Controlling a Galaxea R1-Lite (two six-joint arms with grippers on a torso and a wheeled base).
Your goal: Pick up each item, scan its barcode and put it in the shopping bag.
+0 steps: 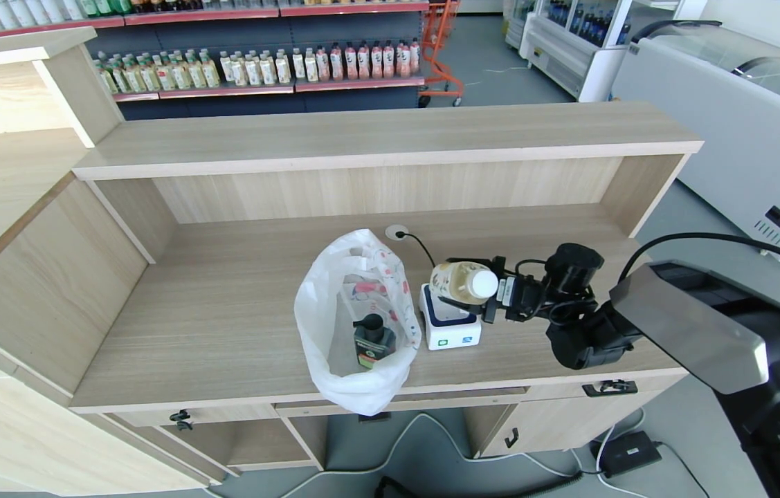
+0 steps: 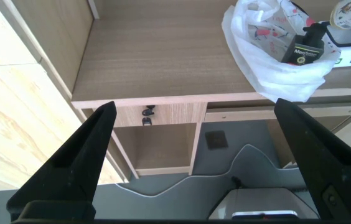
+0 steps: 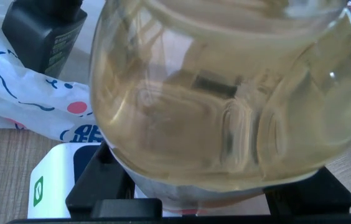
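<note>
Stocked shelves [image 1: 258, 69], wooden counter [image 1: 223, 304], bag [image 1: 320, 332], bottle [image 1: 457, 282]

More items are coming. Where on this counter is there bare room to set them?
Bare: the counter from the bag to its left wall, and behind the bag by the cable hole. Crowded: right of the bag, with the scanner and, over it, the bottle in the right gripper.

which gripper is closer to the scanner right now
Right. The right gripper holds a bottle just above the scanner. The left gripper hangs open out in front of the counter, on the far side of the bag from the scanner.
</note>
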